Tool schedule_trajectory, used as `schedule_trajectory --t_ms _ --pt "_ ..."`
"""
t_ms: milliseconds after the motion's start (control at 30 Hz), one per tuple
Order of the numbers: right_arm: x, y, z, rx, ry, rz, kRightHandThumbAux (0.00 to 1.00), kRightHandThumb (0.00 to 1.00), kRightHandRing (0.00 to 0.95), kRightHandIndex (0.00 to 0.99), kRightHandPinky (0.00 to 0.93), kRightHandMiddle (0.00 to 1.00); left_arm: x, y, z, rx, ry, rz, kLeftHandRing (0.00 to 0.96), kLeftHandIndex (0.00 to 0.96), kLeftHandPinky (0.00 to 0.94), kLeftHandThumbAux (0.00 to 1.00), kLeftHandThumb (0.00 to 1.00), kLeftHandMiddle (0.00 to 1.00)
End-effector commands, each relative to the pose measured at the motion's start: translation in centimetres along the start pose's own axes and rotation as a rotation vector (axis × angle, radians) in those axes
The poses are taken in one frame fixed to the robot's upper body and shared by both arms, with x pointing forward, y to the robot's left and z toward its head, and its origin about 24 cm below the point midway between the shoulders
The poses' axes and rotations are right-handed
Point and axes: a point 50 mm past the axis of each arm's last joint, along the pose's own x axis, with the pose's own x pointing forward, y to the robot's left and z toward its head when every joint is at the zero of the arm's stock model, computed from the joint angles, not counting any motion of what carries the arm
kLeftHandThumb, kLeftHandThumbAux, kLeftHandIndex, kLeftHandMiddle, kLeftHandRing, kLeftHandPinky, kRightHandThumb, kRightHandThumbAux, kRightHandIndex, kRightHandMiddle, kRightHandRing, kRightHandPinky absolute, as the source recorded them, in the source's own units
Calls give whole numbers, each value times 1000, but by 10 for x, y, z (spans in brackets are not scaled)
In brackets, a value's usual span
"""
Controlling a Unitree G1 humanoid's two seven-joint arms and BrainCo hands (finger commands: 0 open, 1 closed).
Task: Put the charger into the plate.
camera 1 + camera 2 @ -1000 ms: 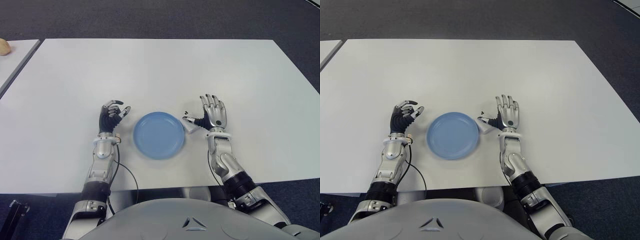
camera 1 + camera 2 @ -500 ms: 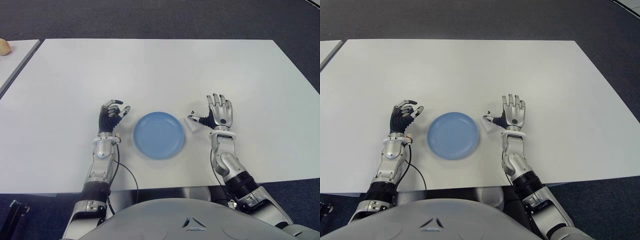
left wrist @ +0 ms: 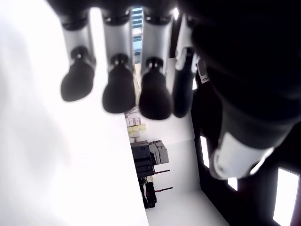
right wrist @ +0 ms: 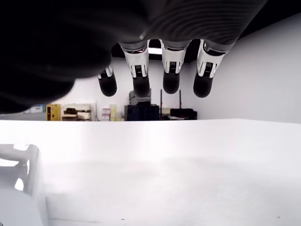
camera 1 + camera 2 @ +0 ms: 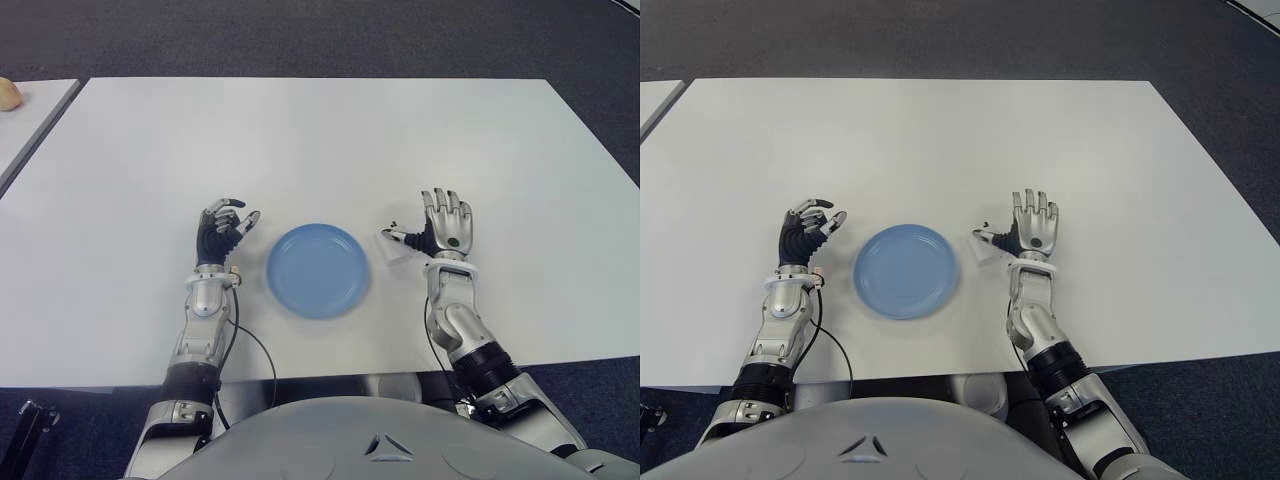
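Lying on the white table (image 5: 330,140) just to the right of the blue plate (image 5: 318,270), the small white charger (image 5: 393,248) sits outside the dish, close to its rim but not inside it. The right hand (image 5: 443,225) stands just beside the charger on its right side, palm down and four fingers (image 4: 170,80) stretched straight forward and spread, with nothing between them. Its thumb reaches toward the charger; whether the thumb tip actually touches the charger cannot be made out from the head cameras. In the right wrist view the charger (image 4: 19,188) shows as a white block low at the edge, lying on the table and apart from the extended fingers, so the hand is released and grasps nothing.

On the other side of the plate, the left hand (image 5: 222,232) shows to the plate's left, a little apart from its rim, with its forearm over the table. Its fingers (image 3: 117,92) are loosely bent in a row, the thumb apart from them, and they hold nothing. The plate itself has nothing in it.
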Motion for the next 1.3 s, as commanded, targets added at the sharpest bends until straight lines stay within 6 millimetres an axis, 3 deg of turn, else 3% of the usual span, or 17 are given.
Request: schedule_trajectory --t_ms 33,467,700,833,1033,1300 --pt "-6 12 -8 -5 30 74 323 773 0 0 0 0 -1 3 -4 14 28 12 774 437 759 722 706 785" --pt "-5 11 -10 48 29 72 347 767 0 0 0 0 -1 3 -5 8 33 15 761 437 745 722 707 775" --pt "-5 5 -10 284 37 49 342 709 0 0 0 0 -1 4 -5 -5 35 14 754 437 733 721 707 771" --pt "-8 -1 -8 493 26 20 387 589 0 0 0 0 -2 5 -5 -4 35 13 748 437 729 721 707 766" --pt "-17 -10 -3 660 -13 -32 479 426 0 0 0 0 -2 4 -5 0 38 12 750 437 735 721 707 766" --pt "-26 -12 2 781 -27 -74 593 216 0 0 0 0 -3 3 -4 6 36 10 765 437 758 722 707 778"
